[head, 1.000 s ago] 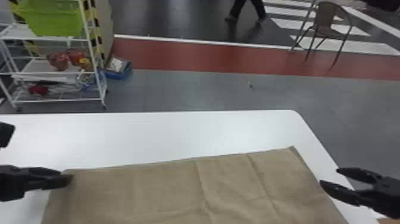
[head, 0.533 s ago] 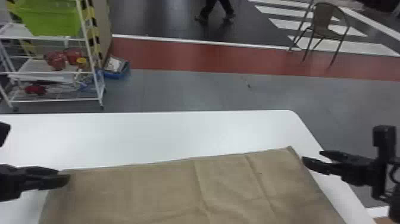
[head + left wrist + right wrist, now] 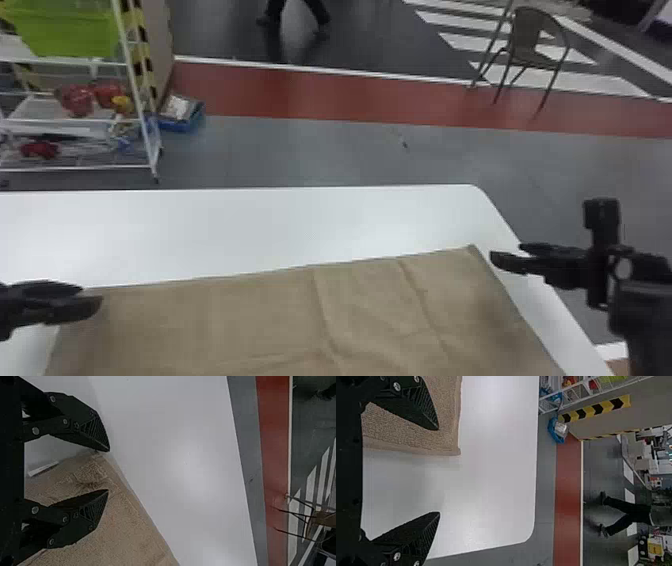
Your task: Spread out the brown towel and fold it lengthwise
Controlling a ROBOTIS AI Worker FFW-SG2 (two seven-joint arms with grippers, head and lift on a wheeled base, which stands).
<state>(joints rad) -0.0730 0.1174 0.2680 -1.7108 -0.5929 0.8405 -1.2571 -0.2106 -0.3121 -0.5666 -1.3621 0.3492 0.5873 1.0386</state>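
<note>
Lying flat, brown rectangular cloth towel (image 3: 240,320): prob. soft, light; pinch far corners (image 3: 469,253); black two-fingered L gripper (image 3: 108,470), R gripper (image 3: 439,471) unclenched

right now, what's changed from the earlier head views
The right gripper has moved left and away from the robot, up to the far right corner of the brown towel. Nothing was visibly taken hold of or let go. The towel still lies spread on the white table, and the left gripper stays at its far left corner.
</note>
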